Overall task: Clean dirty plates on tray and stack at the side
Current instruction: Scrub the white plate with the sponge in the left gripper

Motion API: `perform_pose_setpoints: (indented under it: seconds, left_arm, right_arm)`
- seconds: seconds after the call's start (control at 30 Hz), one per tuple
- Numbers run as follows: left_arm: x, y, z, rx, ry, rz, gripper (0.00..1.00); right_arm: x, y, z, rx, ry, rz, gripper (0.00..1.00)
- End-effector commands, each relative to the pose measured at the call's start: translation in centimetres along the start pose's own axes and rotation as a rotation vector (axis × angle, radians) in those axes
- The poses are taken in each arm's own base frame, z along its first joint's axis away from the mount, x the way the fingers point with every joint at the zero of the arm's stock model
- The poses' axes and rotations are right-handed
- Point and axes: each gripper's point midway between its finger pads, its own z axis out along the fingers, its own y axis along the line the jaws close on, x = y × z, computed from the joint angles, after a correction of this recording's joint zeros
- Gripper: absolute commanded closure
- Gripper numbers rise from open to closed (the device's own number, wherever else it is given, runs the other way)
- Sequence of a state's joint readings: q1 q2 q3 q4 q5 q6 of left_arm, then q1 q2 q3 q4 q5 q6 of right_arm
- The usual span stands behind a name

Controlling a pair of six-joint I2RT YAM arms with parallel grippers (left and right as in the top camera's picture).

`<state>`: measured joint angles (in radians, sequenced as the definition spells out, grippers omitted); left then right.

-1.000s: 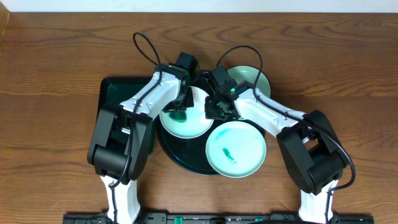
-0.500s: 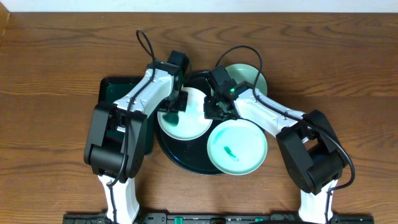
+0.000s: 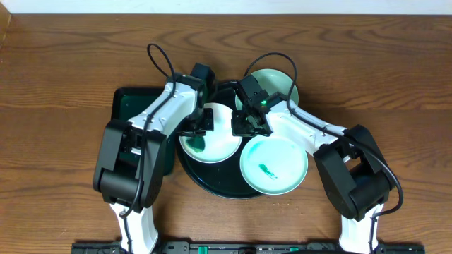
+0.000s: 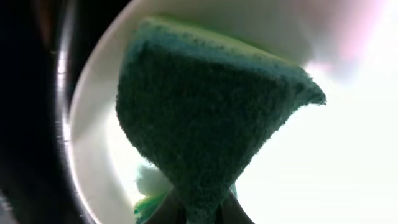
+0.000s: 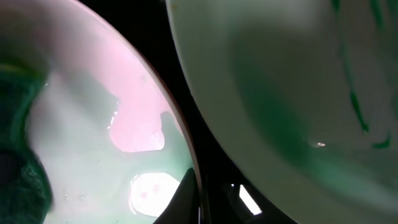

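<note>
L arm pose: reached fwd over the tray's (image 3: 212, 185) left edge, wrist tipped down onto the white plate (image 3: 220, 141).
L gripper (image 3: 200, 131): clamped tight on the green sponge (image 4: 205, 118), tip pressed near plate's left rim.
Scrub tip: short circles w/ light pressure, stay inside the rim.
R gripper (image 3: 244, 125): pinched closed on the white plate's right rim, apparently to steady it. Hold firm, don't lift.
R arm pose: angled in from the tray's right edge, elbow bent.
Other plates: near mint plate (image 3: 275, 166) overhung the near-right edge, smeared; far mint plate (image 3: 282, 83) at the far-right edge.
</note>
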<state>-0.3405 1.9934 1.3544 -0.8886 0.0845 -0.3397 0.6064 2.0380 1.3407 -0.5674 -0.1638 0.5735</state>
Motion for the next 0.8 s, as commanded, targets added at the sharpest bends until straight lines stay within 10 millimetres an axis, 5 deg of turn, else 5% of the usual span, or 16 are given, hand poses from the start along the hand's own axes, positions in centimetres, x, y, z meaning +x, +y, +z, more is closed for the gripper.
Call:
perform_pose_setpoints:
  seconds: [0.0, 0.17, 0.3, 0.43, 0.53, 0.77]
  left_arm:
    - [2.6, -4.4, 1.2, 0.155, 0.085, 0.062, 0.93]
    - [3.2, -7.7, 0.7, 0.296, 0.085, 0.222, 0.93]
    - [2.1, -8.2, 0.6, 0.311, 0.035, 0.240, 0.93]
    - [-1.5, -4.2, 1.1, 0.123, -0.090, 0.026, 0.93]
    - [-3.8, 0.8, 0.9, -0.083, -0.194, -0.157, 0.93]
    - [-2.7, 4.7, 0.6, -0.220, -0.165, -0.275, 0.93]
  right_arm:
    - [1.5, -0.5, 1.1, 0.020, 0.054, -0.005, 0.99]
    - [1.6, -0.3, 1.1, 0.007, 0.062, -0.012, 0.99]
    - [1.6, -0.3, 1.1, 0.007, 0.062, -0.012, 0.99]
    - [1.6, -0.3, 1.1, 0.007, 0.062, -0.012, 0.99]
    - [1.6, -0.3, 1.1, 0.008, 0.062, -0.012, 0.99]
    - [1.5, -0.4, 1.1, 0.010, 0.058, -0.010, 0.99]
